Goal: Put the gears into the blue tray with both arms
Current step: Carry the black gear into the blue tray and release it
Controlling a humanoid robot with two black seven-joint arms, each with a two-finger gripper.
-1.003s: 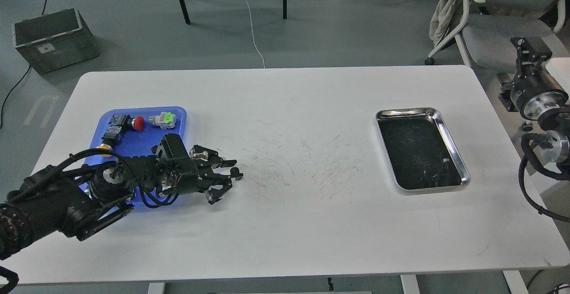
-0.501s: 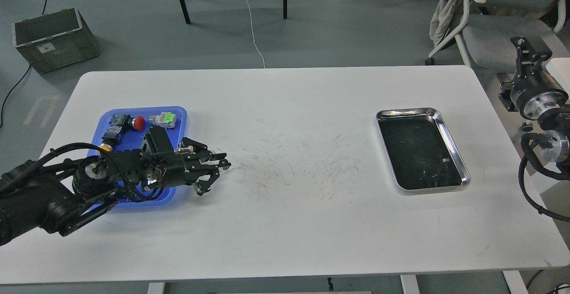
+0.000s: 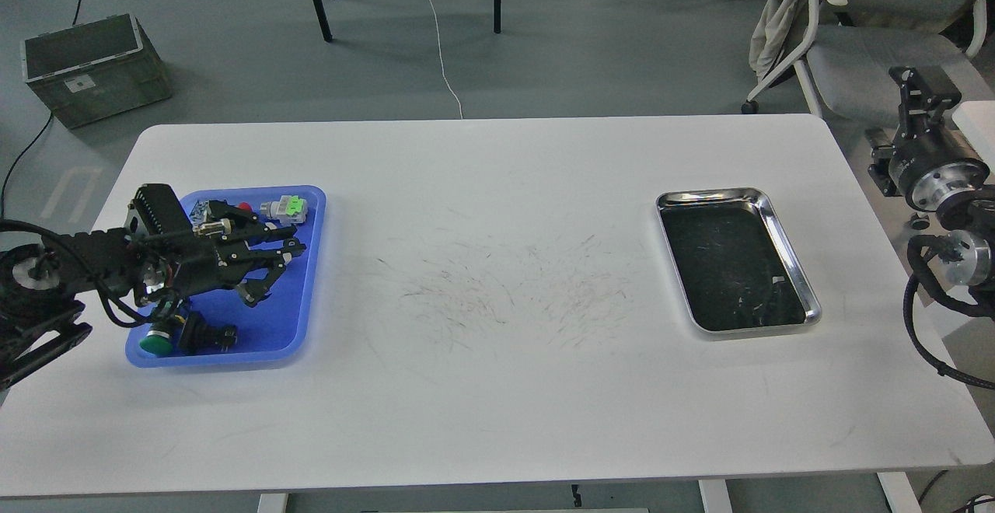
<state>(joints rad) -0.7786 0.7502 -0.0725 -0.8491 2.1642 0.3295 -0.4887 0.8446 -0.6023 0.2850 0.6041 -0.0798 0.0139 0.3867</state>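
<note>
The blue tray [image 3: 291,315] lies at the table's left side. My left gripper [image 3: 276,272] hovers over the tray's middle, pointing right, its fingers nearly closed and nothing visible between them. Inside the tray are push-button switches: a grey one with a green cap [image 3: 286,208], a red-capped one [image 3: 244,206] partly hidden behind the gripper, and a green-capped one [image 3: 159,343] at the near left corner. I cannot make out any gears; they are too small or hidden. My right gripper [image 3: 921,87] is raised beyond the table's right edge, seen dark and end-on.
A shiny steel tray [image 3: 711,194] with a dark inside sits on the right part of the white table [image 3: 497,389]. Scuff marks cover the table's middle. A chair [image 3: 871,62] stands behind the right corner and a grey-green crate [image 3: 93,70] sits on the floor at far left.
My left arm has pulled back to the left, carrying its gripper from the table just right of the blue tray to above the tray's middle. The right arm has barely moved.
</note>
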